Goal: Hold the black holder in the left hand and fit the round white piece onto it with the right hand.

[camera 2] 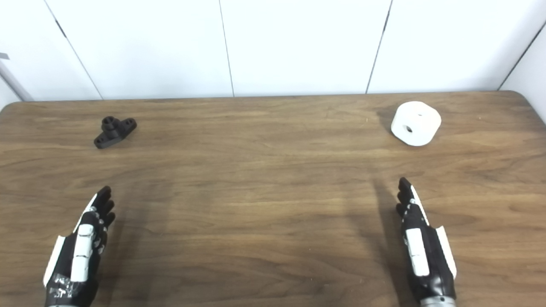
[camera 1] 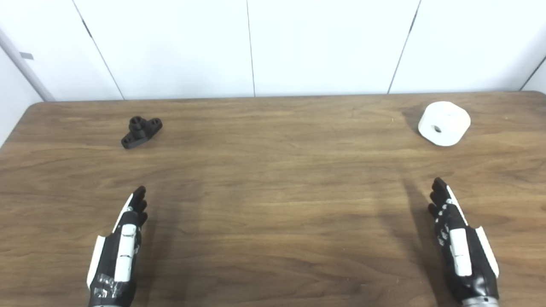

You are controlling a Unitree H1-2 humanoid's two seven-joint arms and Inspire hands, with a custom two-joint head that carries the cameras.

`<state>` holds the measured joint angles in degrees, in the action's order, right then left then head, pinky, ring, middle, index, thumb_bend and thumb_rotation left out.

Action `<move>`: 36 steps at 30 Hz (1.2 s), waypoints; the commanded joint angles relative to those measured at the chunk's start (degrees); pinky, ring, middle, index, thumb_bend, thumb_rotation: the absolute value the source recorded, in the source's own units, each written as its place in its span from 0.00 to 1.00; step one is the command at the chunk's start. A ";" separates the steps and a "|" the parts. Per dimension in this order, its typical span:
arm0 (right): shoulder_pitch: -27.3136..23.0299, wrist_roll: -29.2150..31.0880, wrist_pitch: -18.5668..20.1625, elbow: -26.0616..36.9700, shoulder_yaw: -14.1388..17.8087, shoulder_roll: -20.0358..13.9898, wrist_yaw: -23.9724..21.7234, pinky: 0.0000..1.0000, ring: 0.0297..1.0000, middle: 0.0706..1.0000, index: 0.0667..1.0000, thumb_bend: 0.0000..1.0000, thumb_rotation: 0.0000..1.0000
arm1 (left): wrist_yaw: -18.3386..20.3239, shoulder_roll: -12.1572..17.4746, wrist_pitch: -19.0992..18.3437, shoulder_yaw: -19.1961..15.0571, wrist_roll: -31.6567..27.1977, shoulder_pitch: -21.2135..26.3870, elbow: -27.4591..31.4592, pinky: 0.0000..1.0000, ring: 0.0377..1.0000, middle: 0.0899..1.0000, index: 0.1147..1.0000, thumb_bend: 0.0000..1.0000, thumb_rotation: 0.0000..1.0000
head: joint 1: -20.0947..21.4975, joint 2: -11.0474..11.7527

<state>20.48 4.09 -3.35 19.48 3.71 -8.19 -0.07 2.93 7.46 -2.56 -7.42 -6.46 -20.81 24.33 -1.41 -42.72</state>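
Note:
A small black holder [camera 1: 141, 131] with a short post and holed flanges lies on the wooden table [camera 1: 273, 192] at the far left. The round white piece [camera 1: 444, 123], thick with a centre hole, lies tilted at the far right. My left hand [camera 1: 121, 247] hovers near the front left, edge-on with fingers stretched forward, open and holding nothing, well short of the holder. Near the front right my right hand [camera 1: 458, 245] is held the same way, open and empty, some way in front of the white piece.
White wall panels [camera 1: 273, 47] stand right behind the table's far edge. The table's rounded left corner [camera 1: 38, 106] and right far edge show. Nothing else lies on the wood between the hands.

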 commanded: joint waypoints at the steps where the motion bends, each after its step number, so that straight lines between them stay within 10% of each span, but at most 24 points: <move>1: -0.23 0.44 -3.43 0.83 0.39 0.82 -0.29 1.00 1.00 0.99 0.97 0.65 0.98 | -0.26 -0.35 1.56 -0.17 0.12 -0.02 0.83 1.00 1.00 1.00 0.96 0.56 0.95 | -0.05 -0.05; 13: 0.22 1.09 -3.55 0.89 0.41 0.80 -0.29 1.00 1.00 0.99 0.97 0.64 0.98 | -0.18 -0.54 2.58 -0.05 0.00 -0.28 0.63 1.00 1.00 1.00 0.96 0.54 0.94 | -2.02 1.54; 29: 1.03 3.77 -4.82 -0.77 1.53 0.13 -1.35 1.00 1.00 1.00 0.98 0.69 0.97 | -0.82 -2.02 7.69 3.08 4.14 -1.84 -1.72 1.00 1.00 0.99 0.96 0.56 0.86 | -14.64 11.79; 36: 1.77 2.92 -5.10 -0.83 1.94 0.86 -0.99 1.00 0.99 0.97 0.94 0.53 1.00 | -2.01 -2.56 9.20 3.69 6.16 -1.92 -2.91 1.00 0.98 0.96 0.94 0.61 0.84 | -14.70 14.06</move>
<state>21.70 7.23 -6.66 17.51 5.24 -8.26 -1.22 1.97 6.92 4.41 -3.86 -0.70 -22.27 20.63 -16.08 -28.65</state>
